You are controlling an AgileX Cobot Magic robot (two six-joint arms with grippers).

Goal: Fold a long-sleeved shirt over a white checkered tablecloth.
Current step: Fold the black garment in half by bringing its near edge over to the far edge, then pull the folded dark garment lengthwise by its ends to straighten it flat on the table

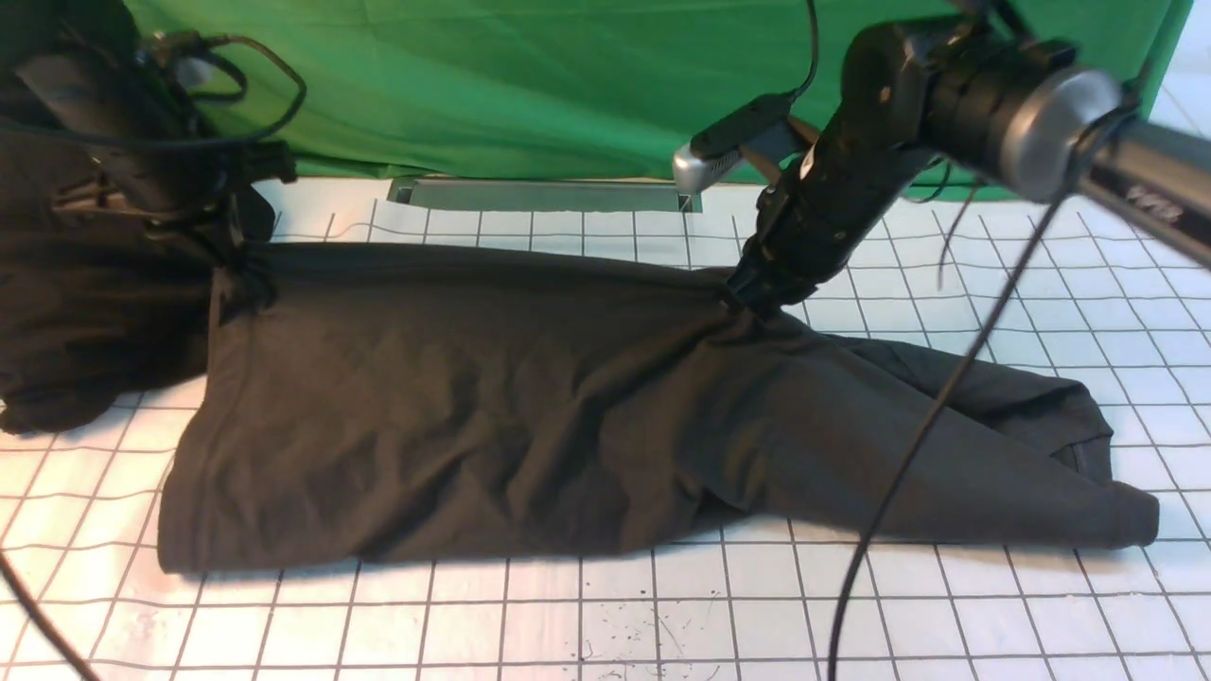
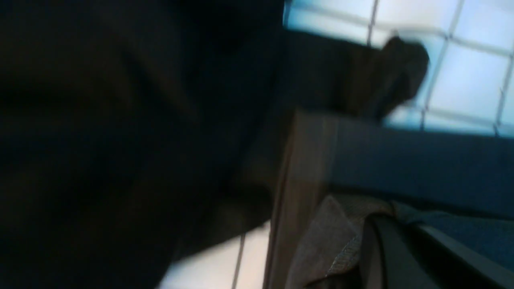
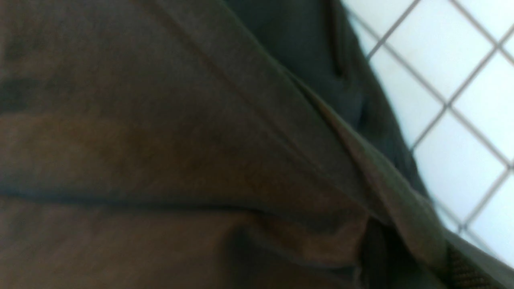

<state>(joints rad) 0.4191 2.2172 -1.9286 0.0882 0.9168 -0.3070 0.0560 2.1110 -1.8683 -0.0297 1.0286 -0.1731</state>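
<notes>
The long-sleeved shirt (image 1: 492,407) is dark brown-black and stretches across the white checkered tablecloth (image 1: 605,615). Its print and neck label are hidden. The far edge is raised off the cloth between my two grippers, and the near edge rests on the squares. My left gripper (image 1: 238,276) is shut on the shirt's far left corner, and my right gripper (image 1: 752,298) is shut on the far edge further right. A bunched part trails to the right (image 1: 1041,454). In the left wrist view the left gripper (image 2: 381,224) pinches shirt fabric (image 2: 337,237). Fabric (image 3: 180,140) fills the right wrist view around the right gripper (image 3: 375,245).
A shapeless black cloth heap (image 1: 76,331) lies at the far left beside the left arm. The green backdrop cloth (image 1: 568,85) hangs behind, with a grey metal channel (image 1: 539,194) at its foot. A black cable (image 1: 932,416) hangs in front of the shirt's right part.
</notes>
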